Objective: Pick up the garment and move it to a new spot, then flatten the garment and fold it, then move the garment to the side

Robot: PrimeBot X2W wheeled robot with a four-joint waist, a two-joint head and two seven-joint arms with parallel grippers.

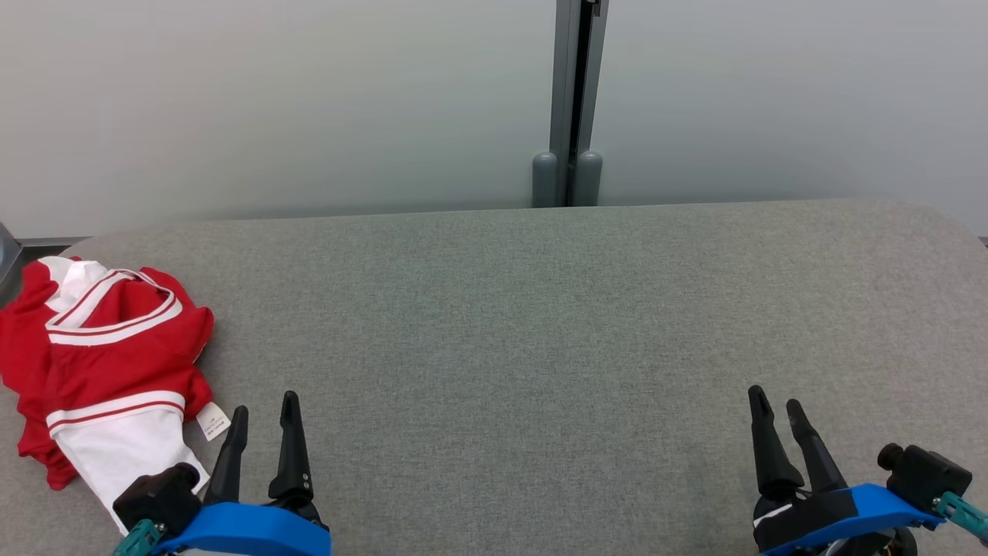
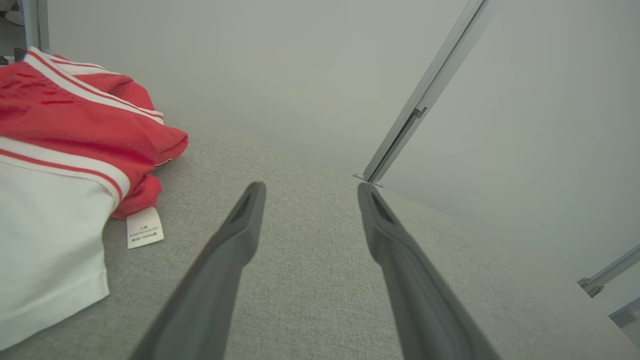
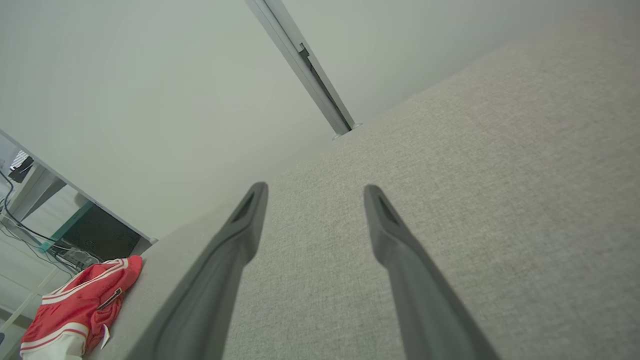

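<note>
one garment, one table, two pincers: left pincer, right pincer.

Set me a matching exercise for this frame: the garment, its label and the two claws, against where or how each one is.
Column one:
1. garment
2. care label
3. left claw
4. right claw

Column two:
A. open, over bare table, lower right of the head view
B. small and white, sticking out from the red cloth
C. red and white, bunched at the table's left end
D. open, just beside the label

Pairs: 1-C, 2-B, 3-D, 4-A
</note>
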